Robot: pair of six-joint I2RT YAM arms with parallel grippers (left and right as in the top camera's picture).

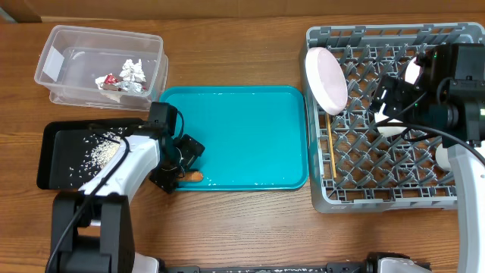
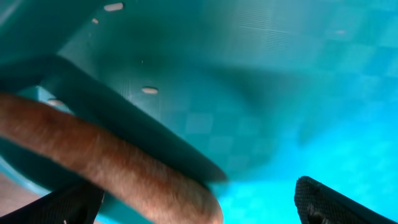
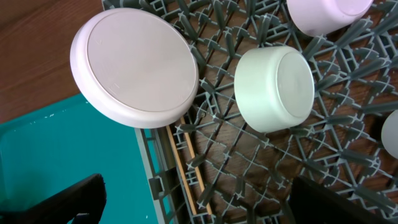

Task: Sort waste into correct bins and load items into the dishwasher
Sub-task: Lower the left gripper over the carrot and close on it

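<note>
- Orange carrot [image 1: 195,176] lies at the near-left corner of the teal tray [image 1: 242,129], against its rim; in the left wrist view the carrot [image 2: 112,165] runs in from the left and ends in the gap between the two fingertips.
- Left gripper [image 1: 180,165] is down over that corner with its jaws wide apart, one on each side of the carrot; whether either finger touches it cannot be told.
- A few white rice grains [image 2: 149,90] dot the teal floor beside the carrot.
- Clear plastic tub [image 1: 57,45] at the far left holds the crumpled silver foil [image 1: 135,72] and the red-white wrapper [image 1: 108,80].
- Flat black tray [image 1: 53,155], just left of the left arm, carries scattered white rice [image 1: 98,152].
- Grey dish rack [image 1: 379,193] sits right of the teal tray. A white plate [image 3: 134,65] stands tilted on edge at its far-left corner, and the wooden chopsticks [image 3: 186,174] lie along its left edge.
- An upturned white bowl [image 3: 277,87] rests on the pegs beside the plate, with another bowl [image 3: 326,12] farther back.
- Right gripper [image 1: 388,106] hangs above the rack, jaws spread and holding nothing.
</note>
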